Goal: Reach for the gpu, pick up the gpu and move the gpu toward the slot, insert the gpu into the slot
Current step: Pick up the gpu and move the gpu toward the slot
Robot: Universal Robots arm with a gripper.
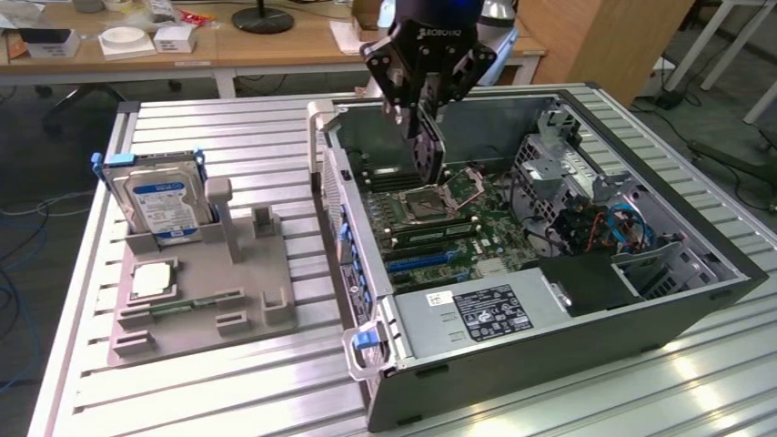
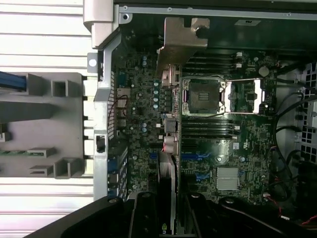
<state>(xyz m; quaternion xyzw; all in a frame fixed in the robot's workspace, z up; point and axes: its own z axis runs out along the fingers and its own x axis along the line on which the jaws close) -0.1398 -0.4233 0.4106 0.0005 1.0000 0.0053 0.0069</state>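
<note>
My gripper [image 1: 421, 114] hangs over the open computer case, shut on the gpu [image 1: 427, 159], a thin dark card held on edge and pointing down toward the green motherboard [image 1: 486, 232]. The card's lower end hovers well above the board, near the processor socket [image 1: 438, 193]. In the wrist view the gpu [image 2: 167, 183] runs edge-on away from my gripper [image 2: 171, 220], and its metal end bracket [image 2: 181, 44] reaches the case's back wall. The slot [image 1: 419, 259] is a long blue strip nearer the power supply; in the wrist view the slot [image 2: 195, 156] lies beside the card.
A silver hard drive [image 1: 164, 200] stands upright in a grey fixture [image 1: 243, 309] on the exterior view's left, with a processor chip [image 1: 152, 280] lying flat on it. Inside the case sit a power supply [image 1: 486, 309] and coloured cables [image 1: 620, 228]. Case walls [image 1: 346, 182] enclose the board.
</note>
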